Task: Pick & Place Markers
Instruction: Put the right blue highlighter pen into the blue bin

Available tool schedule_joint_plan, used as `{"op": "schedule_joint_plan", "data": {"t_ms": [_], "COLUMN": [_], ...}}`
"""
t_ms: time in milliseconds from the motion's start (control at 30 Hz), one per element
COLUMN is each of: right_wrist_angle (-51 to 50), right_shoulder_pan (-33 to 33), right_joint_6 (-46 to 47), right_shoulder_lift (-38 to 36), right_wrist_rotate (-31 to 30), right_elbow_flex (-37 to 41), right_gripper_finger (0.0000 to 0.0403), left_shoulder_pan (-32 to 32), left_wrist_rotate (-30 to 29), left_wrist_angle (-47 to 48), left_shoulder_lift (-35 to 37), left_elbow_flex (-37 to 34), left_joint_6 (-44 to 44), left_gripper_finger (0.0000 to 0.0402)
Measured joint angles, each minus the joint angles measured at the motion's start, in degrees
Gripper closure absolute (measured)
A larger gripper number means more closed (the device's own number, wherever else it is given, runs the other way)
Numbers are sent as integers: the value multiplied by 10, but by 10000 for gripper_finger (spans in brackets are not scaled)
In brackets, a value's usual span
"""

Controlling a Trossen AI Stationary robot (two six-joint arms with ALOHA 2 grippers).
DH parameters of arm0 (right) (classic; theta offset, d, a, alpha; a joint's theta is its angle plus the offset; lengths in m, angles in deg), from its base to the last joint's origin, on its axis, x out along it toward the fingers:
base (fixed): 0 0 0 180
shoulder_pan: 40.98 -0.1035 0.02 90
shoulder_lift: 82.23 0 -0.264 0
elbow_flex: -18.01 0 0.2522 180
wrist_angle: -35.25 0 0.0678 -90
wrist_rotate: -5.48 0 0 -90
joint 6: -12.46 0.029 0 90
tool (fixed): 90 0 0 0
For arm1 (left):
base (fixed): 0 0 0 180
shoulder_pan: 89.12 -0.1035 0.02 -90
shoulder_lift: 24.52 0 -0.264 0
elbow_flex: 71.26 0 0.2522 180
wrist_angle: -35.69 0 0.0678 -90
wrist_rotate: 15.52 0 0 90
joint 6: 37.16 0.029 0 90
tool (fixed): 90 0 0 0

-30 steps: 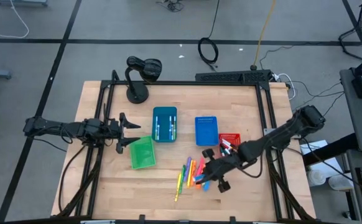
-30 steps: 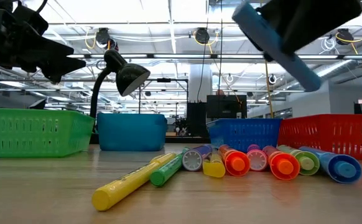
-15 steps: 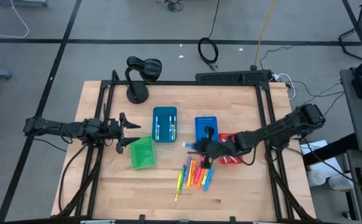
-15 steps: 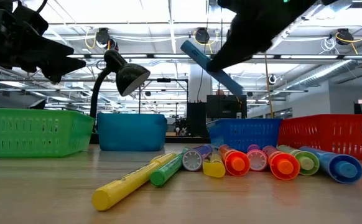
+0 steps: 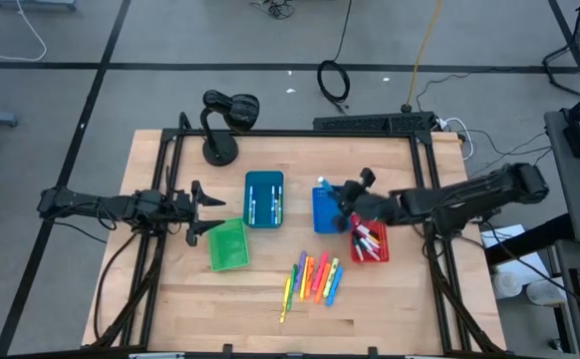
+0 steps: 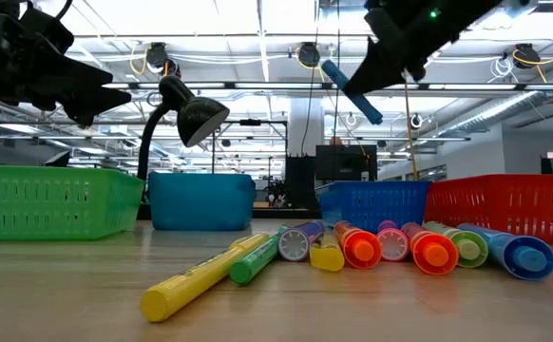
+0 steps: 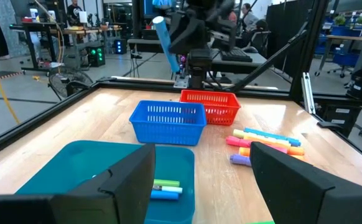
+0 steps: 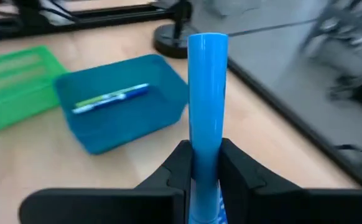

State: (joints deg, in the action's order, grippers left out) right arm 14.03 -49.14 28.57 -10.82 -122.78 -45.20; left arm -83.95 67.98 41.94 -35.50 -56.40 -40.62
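Right end effector (image 5: 342,192) now raised over the blue bin (image 5: 331,210), arm outstretched, clamped on a blue marker (image 8: 206,99).

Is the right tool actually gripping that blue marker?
Touching. The right wrist view shows the right tool's two fingers pressed against both sides of the blue marker.

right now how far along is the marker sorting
Partly done. Some markers already lie in the teal bin and the red bin. In hand: the right gripper holds a blue marker above the blue bin. Left: the loose markers on the table. The left gripper waits open by the green bin.
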Motion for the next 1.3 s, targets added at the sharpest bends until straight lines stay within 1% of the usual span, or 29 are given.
{"op": "schedule_joint_plan", "data": {"t_ms": [67,100,167,267,333,433,600,933,1300], "right_wrist_angle": [30,49,93,151,187,206,211,210,209], "right_shoulder_pan": [33,51,79,95,95,84,65,70,74], "right_joint_6": [5,12,23,35,40,55,57,53,53], "right_shoulder_lift": [-26,-35,-41,-38,-37,-36,-37,-37,-37], "right_wrist_rotate": [67,110,178,233,249,250,250,249,249], "right_elbow_flex": [29,45,80,133,158,182,191,197,197], "right_gripper_finger": [361,361,361,361,361,361,358,347,324], "left_shoulder_pan": [0,0,0,0,0,0,0,0,0], "left_wrist_rotate": [0,0,0,0,0,0,0,0,0], "left_wrist_angle": [0,0,0,0,0,0,0,0,0], "left_shoulder_lift": [0,0,0,0,0,0,0,0,0], "left_elbow_flex": [0,0,0,0,0,0,0,0,0], "left_joint_6": [0,0,0,0,0,0,0,0,0], "left_gripper_finger": [135,135,135,135,135,135,135,135,135]}}
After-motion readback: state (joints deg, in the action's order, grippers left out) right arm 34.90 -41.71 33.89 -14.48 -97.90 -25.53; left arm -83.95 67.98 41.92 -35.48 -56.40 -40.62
